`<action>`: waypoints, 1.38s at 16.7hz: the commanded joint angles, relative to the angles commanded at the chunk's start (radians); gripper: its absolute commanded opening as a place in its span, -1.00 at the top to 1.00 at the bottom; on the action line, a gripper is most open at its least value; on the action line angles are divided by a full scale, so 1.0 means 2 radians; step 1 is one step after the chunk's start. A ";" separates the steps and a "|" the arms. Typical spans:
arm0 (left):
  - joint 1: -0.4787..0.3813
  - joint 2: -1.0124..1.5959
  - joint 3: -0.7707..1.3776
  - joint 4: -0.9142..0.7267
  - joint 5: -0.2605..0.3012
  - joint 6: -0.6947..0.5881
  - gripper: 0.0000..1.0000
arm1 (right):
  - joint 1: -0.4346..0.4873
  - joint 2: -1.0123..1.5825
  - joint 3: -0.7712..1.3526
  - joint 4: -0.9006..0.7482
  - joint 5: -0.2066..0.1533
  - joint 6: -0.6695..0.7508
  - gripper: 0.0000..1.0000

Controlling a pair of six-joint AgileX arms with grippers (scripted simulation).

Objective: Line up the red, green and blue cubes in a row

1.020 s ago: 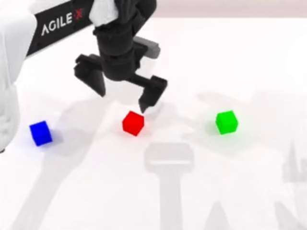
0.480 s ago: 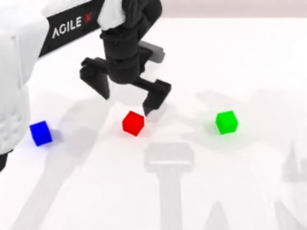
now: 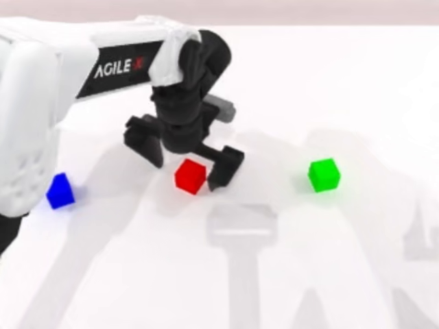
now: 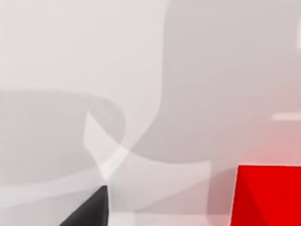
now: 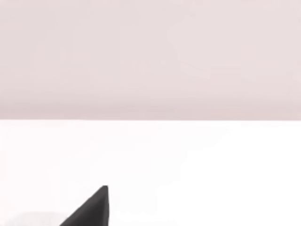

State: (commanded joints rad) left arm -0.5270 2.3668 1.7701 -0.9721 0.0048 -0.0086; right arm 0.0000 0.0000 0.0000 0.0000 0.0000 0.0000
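Observation:
The red cube (image 3: 191,176) sits mid-table, with the green cube (image 3: 324,174) to its right and the blue cube (image 3: 60,191) far to its left, beside my left arm's white link. My left gripper (image 3: 188,163) is open and low over the red cube, one finger (image 3: 152,147) to the cube's left and the other (image 3: 223,170) close by its right side. In the left wrist view the red cube (image 4: 268,195) fills a corner, apart from a dark fingertip (image 4: 91,212). My right arm is out of the top view.
The white table (image 3: 343,274) carries grey shadows of both arms across its front half. The right wrist view shows only bare table (image 5: 188,165), the pale back wall (image 5: 150,56) and one dark fingertip (image 5: 91,212).
My left gripper has come down and toward the front, from behind the red cube to astride it, still open. The three cubes have stayed where they were.

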 joint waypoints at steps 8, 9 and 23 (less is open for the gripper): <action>0.000 0.001 -0.003 0.004 0.000 0.000 -0.40 | 0.000 0.000 0.000 0.000 0.000 0.000 -1.00; 0.000 0.001 -0.003 0.004 0.000 0.000 -0.25 | 0.000 0.000 0.000 0.000 0.000 0.000 -1.00; 0.000 0.001 -0.003 0.004 0.000 0.000 1.00 | 0.000 0.000 0.000 0.000 0.000 0.000 -1.00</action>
State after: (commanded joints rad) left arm -0.5271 2.3697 1.7641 -0.9651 0.0048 -0.0087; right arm 0.0000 0.0000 0.0000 0.0000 0.0000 0.0000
